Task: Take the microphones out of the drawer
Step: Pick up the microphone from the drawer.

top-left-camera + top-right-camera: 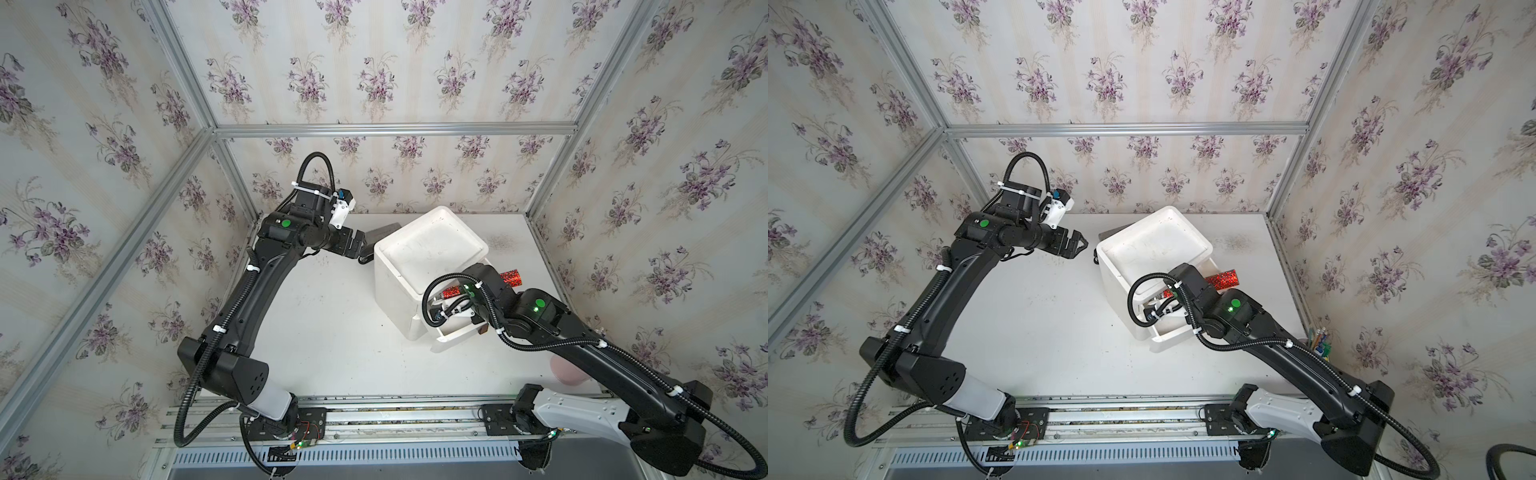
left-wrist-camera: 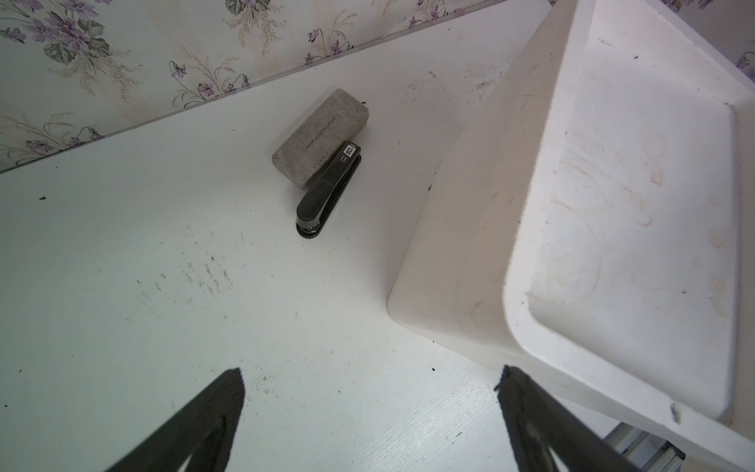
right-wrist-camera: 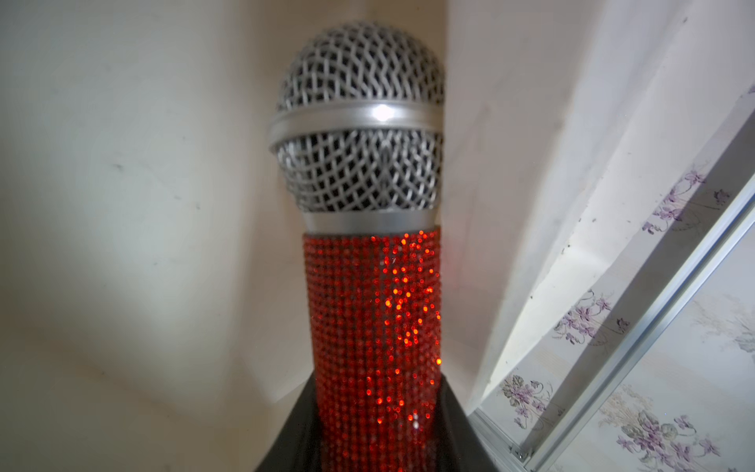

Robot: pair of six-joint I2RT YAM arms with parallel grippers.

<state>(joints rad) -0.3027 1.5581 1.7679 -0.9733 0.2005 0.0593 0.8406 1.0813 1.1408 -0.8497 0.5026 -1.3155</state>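
The microphone (image 3: 367,286) has a silver mesh head and a red sparkling handle. My right gripper (image 3: 376,382) is shut on the handle, with a black finger on each side. The head points at the white inner walls of the drawer (image 1: 461,332), which stands pulled out of the white cabinet (image 1: 395,291). In both top views red parts of the handle (image 1: 508,277) (image 1: 1225,277) show on either side of the right wrist, above the open drawer. My left gripper (image 2: 369,374) is open over bare table, beside the cabinet's left wall (image 2: 461,229), and holds nothing.
A grey oblong case (image 2: 320,137) and a black stapler (image 2: 327,192) lie together on the table behind the cabinet's left side. A pink cup (image 1: 565,370) stands under the right arm. A holder with pencils (image 1: 1320,340) stands at the right wall.
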